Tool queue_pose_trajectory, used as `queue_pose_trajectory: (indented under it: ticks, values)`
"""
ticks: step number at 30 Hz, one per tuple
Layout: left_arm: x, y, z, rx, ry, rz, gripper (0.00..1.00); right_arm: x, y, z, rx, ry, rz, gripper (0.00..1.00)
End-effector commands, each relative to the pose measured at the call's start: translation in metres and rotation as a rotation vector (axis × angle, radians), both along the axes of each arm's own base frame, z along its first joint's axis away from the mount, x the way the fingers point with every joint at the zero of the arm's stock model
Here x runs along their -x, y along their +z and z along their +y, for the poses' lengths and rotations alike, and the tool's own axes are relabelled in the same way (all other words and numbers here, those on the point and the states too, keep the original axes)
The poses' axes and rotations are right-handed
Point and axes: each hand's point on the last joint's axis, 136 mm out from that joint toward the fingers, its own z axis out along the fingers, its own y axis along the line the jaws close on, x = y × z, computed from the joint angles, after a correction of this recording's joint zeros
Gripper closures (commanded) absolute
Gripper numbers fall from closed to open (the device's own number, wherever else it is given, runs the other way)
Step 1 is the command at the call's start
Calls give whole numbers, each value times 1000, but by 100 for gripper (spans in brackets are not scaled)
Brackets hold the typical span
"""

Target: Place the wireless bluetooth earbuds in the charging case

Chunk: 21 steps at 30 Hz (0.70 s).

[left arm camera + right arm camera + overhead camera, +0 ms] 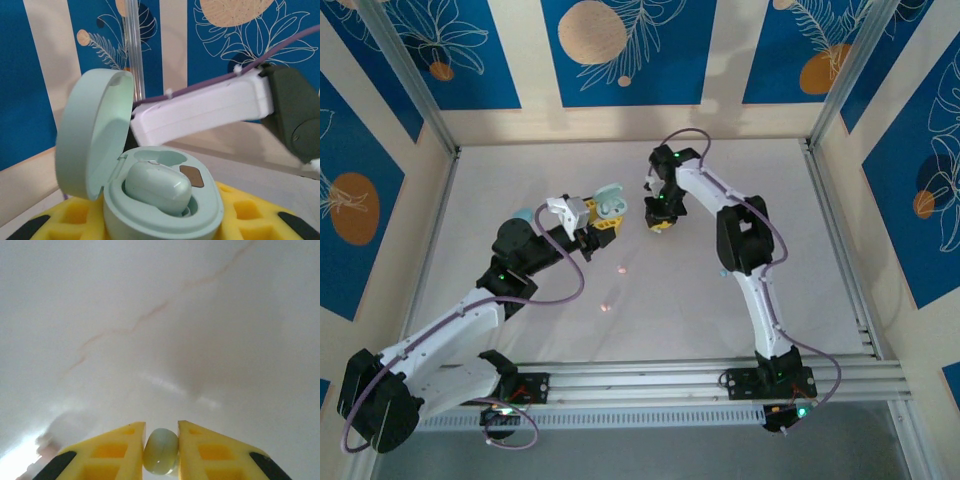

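White surface (pixel 650 290) boxed in by blue floral panels (pixel 620 50). Top view: left jaws clamped on the open mint charging case (pixel 610 205); right jaws just beside it on the right, pointing down. Left wrist: the case sits between the yellow left fingers (pixel 250 220), lid (pixel 95 140) up, seated earbud (pixel 157 187) in one well, right arm link (pixel 200 112) behind. Right wrist: right jaws pinched on a mint earbud (pixel 161 451), squarely between the right fingertips (pixel 125 445), bare surface beyond.
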Motion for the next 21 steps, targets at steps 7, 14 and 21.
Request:
queue_pose_trajectory:
  ticks: [7,14,21]
  values:
    - [0,6,-3,10,-2,-31,64,39,138,6,-696,-149,66,79]
    - [-4,4,-9,13,-21,-22,64,64,181,-7,-908,-178,93,79]
    - [-6,3,-13,14,-36,-14,64,82,209,-11,-995,-147,104,79]
